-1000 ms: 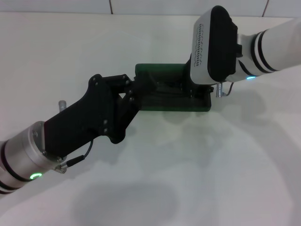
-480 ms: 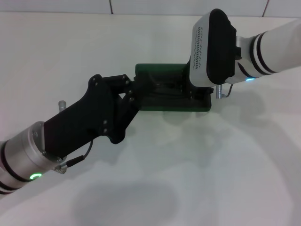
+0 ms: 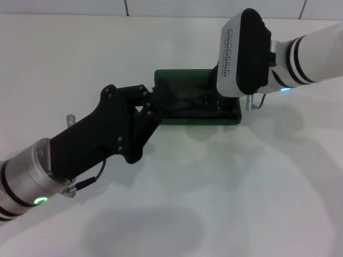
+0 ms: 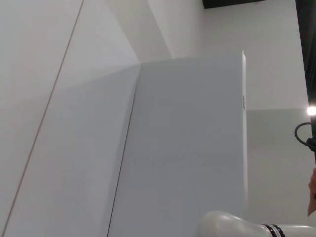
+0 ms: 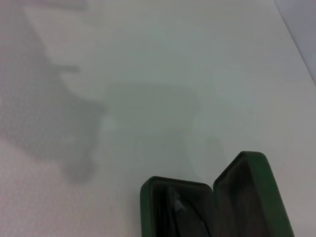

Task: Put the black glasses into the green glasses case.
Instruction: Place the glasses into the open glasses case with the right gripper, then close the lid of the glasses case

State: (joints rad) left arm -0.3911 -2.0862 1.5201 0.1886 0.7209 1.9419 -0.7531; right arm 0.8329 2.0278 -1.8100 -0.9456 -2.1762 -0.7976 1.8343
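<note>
The green glasses case lies open in the middle of the white table in the head view. Dark thin shapes inside it look like the black glasses. My left gripper, black, is held high above the case's left end. My right gripper is over the case's right end, mostly hidden under its white wrist housing. The right wrist view shows the open case with its lid raised and part of the glasses in the tray. The left wrist view shows mostly walls.
The white table spreads all around the case. A tiled wall edge runs along the far side. A small grey peg is part of my left arm.
My right wrist has barely moved. The case's far edge sits a little higher. My left arm has not moved.
</note>
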